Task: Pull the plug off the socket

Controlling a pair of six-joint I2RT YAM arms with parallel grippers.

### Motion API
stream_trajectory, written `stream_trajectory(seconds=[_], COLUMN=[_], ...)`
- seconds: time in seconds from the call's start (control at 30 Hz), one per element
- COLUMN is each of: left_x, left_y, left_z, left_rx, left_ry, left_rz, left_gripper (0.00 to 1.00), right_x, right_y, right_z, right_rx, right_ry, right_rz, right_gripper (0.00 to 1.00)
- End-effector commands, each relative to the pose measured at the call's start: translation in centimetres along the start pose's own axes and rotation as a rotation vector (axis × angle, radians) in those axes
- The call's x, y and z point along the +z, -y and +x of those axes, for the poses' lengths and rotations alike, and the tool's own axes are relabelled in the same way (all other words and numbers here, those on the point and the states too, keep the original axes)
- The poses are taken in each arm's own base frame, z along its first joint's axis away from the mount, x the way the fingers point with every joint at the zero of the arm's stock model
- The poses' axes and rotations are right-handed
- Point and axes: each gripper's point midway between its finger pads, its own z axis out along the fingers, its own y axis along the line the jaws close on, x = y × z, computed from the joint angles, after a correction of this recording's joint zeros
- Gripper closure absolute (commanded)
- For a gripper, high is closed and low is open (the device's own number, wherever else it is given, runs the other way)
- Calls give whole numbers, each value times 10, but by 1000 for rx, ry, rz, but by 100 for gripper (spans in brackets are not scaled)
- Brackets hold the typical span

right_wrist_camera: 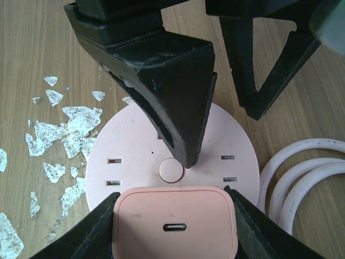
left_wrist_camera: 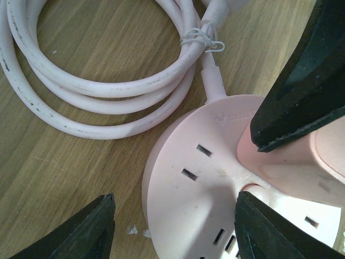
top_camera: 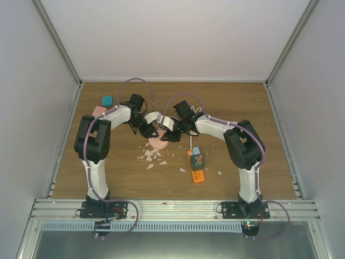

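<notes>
The round pink socket (top_camera: pixel 158 143) lies flat on the wooden table between both arms. A pink plug (right_wrist_camera: pixel 175 229) with a small slot port sits on the socket (right_wrist_camera: pixel 124 145) near its rim, and my right gripper (right_wrist_camera: pixel 171 199) is shut on the plug's two sides. My left gripper (left_wrist_camera: pixel 175 205) is open and straddles the socket's (left_wrist_camera: pixel 205 194) edge. One of its fingers (left_wrist_camera: pixel 81 232) is over bare wood, apart from the rim, and the other finger (right_wrist_camera: pixel 183 124) points down beside the centre button. In the top view both grippers (top_camera: pixel 152 131) (top_camera: pixel 171 134) cover the plug.
The socket's white cable (left_wrist_camera: pixel 97 91) lies coiled beside it on the wood. White flakes (top_camera: pixel 151 156) are scattered in front of the socket. An orange power strip (top_camera: pixel 197 167) lies to the right. A teal block (top_camera: pixel 107 100) and a pink piece (top_camera: pixel 98 111) sit at the back left.
</notes>
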Motion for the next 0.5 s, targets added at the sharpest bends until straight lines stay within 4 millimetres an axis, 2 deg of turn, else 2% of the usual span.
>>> stream_trajectory(seconds=[0.0,0.47], left_x=[32,34], left_y=[-30,-34], left_z=[82,87], left_rx=[-19,-15], left_ry=[-311,-333], left_rz=[-131,-153], left_gripper=[40,41], right_x=[-33,-37], right_y=[4,0], right_z=[-60,-69], right_rx=[-69,-13], right_ry=[164,191], right_rz=[14,-15], right_gripper=[85,87])
